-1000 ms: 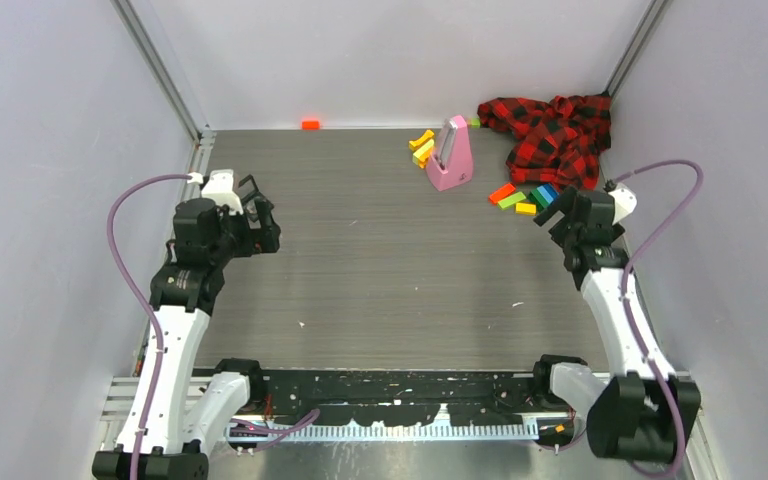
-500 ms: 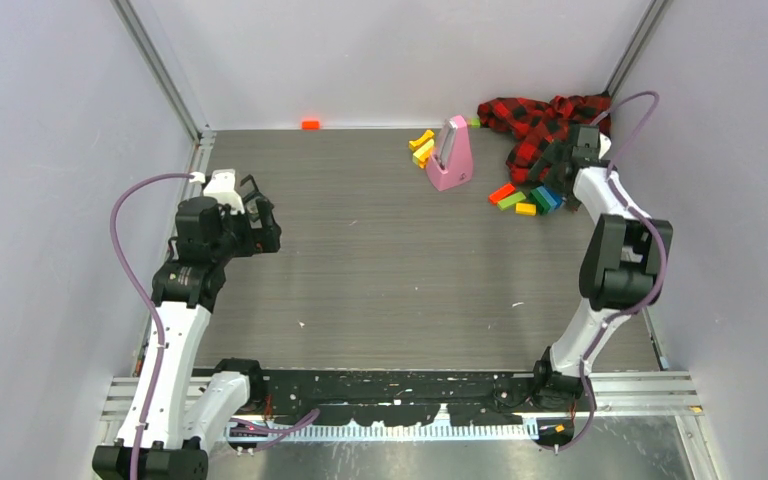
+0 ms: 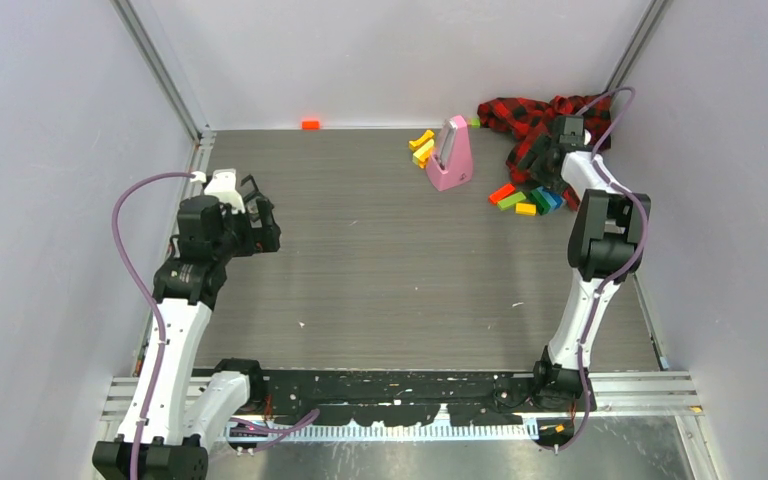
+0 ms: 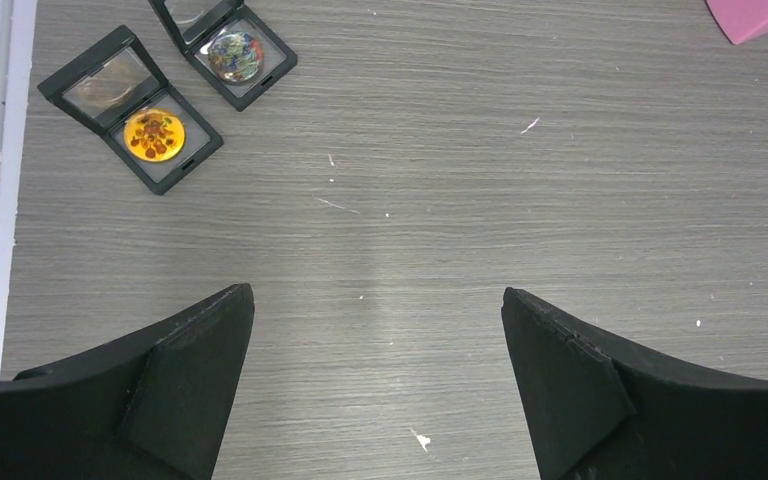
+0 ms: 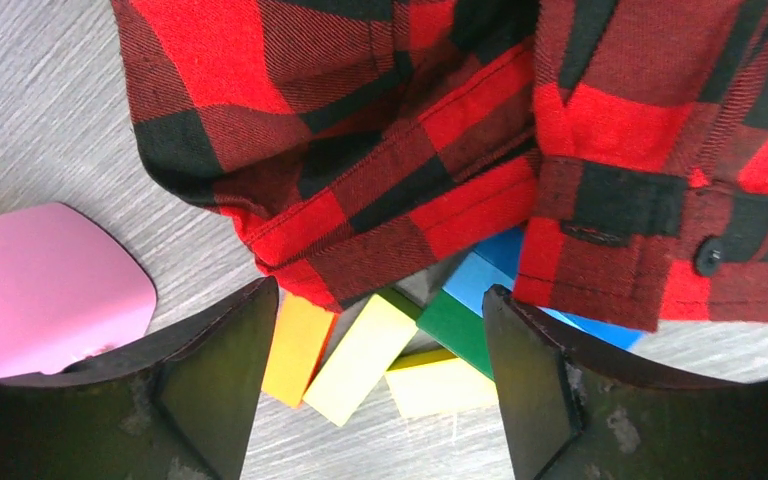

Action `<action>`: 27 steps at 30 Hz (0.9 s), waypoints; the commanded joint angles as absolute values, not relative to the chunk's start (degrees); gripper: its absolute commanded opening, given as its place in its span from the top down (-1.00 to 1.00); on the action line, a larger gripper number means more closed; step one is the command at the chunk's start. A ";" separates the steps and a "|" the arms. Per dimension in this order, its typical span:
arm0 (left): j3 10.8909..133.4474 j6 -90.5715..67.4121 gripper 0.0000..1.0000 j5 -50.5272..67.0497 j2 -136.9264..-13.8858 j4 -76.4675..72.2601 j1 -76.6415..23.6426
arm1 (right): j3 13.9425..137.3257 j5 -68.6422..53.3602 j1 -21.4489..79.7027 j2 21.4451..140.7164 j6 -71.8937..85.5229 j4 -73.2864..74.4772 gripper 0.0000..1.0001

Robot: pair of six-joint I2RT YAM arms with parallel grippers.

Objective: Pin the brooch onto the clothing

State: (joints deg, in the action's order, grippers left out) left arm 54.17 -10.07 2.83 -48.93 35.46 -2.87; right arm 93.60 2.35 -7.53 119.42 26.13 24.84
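Surface: grey wood-grain table point(image 3: 380, 270), pale walls on three sides.
Clothing: red-and-black check shirt point(image 3: 545, 118), crumpled in the far right corner against the walls.
Right gripper point(image 5: 375, 290): reached into that far right corner, over the shirt's near edge. Jaws stand well apart with nothing clamped. The shirt hem shows in the gap between the fingers; whether the tips touch the cloth, cannot tell.
Left gripper point(image 4: 378, 300): on the left side of the table, well apart from the shirt. Jaws spread wide, holding nothing, bare table beneath.
Cuff point(image 5: 660, 230): unbuttoned, with a dark button point(image 5: 708, 257), lying over the blue block.
Blocks point(image 5: 360, 355): flat yellow, green and blue pieces at the shirt's near edge, some partly under the cloth.
Pink stand point(image 3: 450, 158): upright, left of the shirt and apart from it, with yellow pieces point(image 3: 422, 148) just beside it.
Cases: two black framed cases lie just beside each other near the table's left rail. One holds an orange round piece point(image 4: 155, 132), the other a multicoloured round piece point(image 4: 232, 52).
Orange block point(image 3: 310, 124): at the foot of the far wall.
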 commanded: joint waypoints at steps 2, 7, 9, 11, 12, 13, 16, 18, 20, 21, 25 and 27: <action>54.58 -9.54 -0.96 1.79 -49.30 34.24 -2.67 | 97.95 0.79 -6.74 122.09 30.46 22.60 -0.51; 54.67 -9.28 -0.96 1.19 -49.82 34.45 -2.66 | 99.78 0.79 -6.68 125.05 32.36 21.42 -0.38; 54.75 -9.23 -0.96 0.77 -50.08 34.58 -2.59 | 101.36 0.77 -6.68 126.23 32.42 21.29 -0.28; 54.84 -9.14 -0.96 0.64 -50.25 34.65 -2.62 | 103.53 0.79 -6.68 127.50 32.16 21.45 -0.03; 54.92 -9.00 -0.96 0.66 -50.26 34.75 -2.62 | 105.36 0.75 -6.68 128.22 31.99 21.84 0.25; 54.93 -8.86 -0.96 0.67 -50.17 34.67 -2.69 | 107.11 0.78 -6.68 128.40 31.60 22.13 0.41; 54.62 -8.41 -0.96 0.98 -49.49 34.25 -2.60 | 109.76 0.77 -6.68 126.91 30.69 22.65 0.95; 54.20 -7.91 -0.96 1.98 -48.91 33.66 -2.58 | 111.22 1.12 -6.68 124.03 30.08 22.69 0.98; 53.76 -7.34 -0.96 3.56 -48.38 33.01 -2.60 | 112.51 1.94 -6.68 120.18 29.47 22.75 0.99; 53.57 -6.93 -0.96 4.55 -48.11 32.46 -2.58 | 113.58 2.20 -6.68 118.67 29.24 22.76 0.99; 53.18 -6.26 -0.96 9.97 -47.58 30.76 -2.56 | 117.12 1.79 -6.68 109.52 28.42 23.18 0.99; 53.36 -6.24 -0.96 14.92 -47.94 29.46 -2.69 | 118.47 1.00 -6.68 104.45 28.48 22.82 0.99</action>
State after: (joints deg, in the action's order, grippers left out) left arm 53.39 -7.81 5.91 -48.49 34.70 -2.87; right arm 111.37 1.43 -6.98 119.39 29.65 26.26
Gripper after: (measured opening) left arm 0.981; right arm 0.044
